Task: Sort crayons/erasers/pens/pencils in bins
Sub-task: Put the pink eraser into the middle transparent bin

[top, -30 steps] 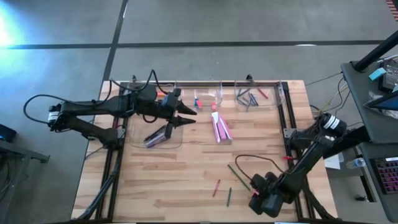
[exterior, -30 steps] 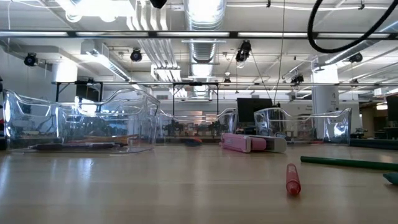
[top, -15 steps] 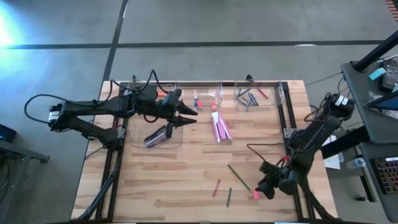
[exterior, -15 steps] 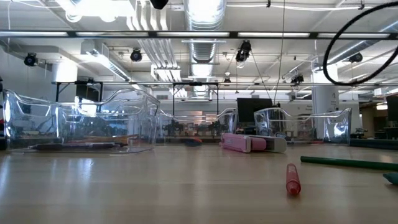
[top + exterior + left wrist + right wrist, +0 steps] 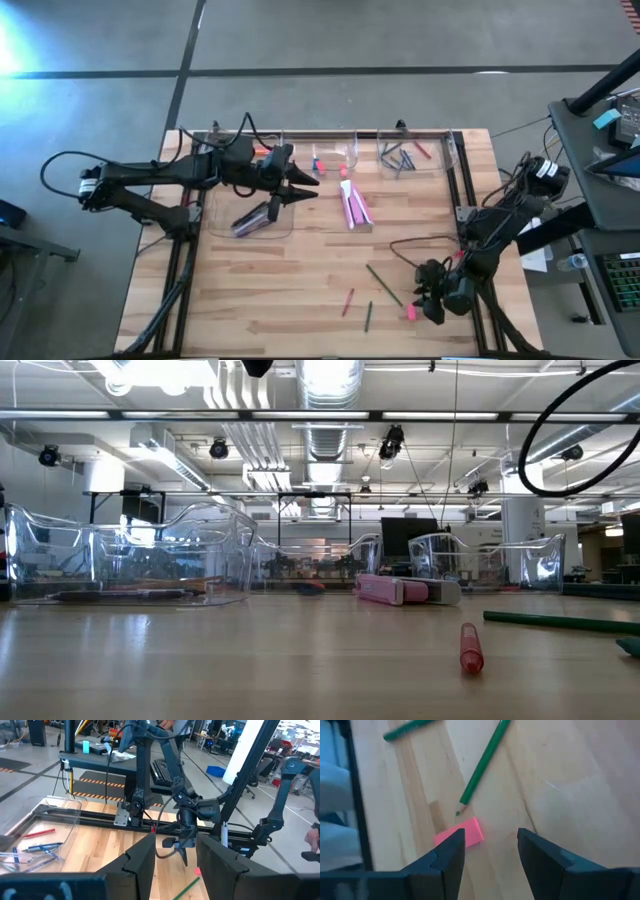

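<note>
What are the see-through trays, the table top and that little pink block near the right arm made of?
Trays: clear glossy plastic, by the look; the room shows through their walls.
Table top: pale wood in jointed strips, with grain lines and a smooth matte finish.
Pink block: probably rubber, an eraser; dull, opaque, soft-edged. It lies below the open right gripper.

Wooden table (image 5: 300, 270); grey concrete floor (image 5: 100, 60); dark desk (image 5: 600, 150) with keyboard (image 5: 620, 280) at right.

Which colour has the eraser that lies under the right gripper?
Bright pink eraser; the right wrist view shows it best.
</note>
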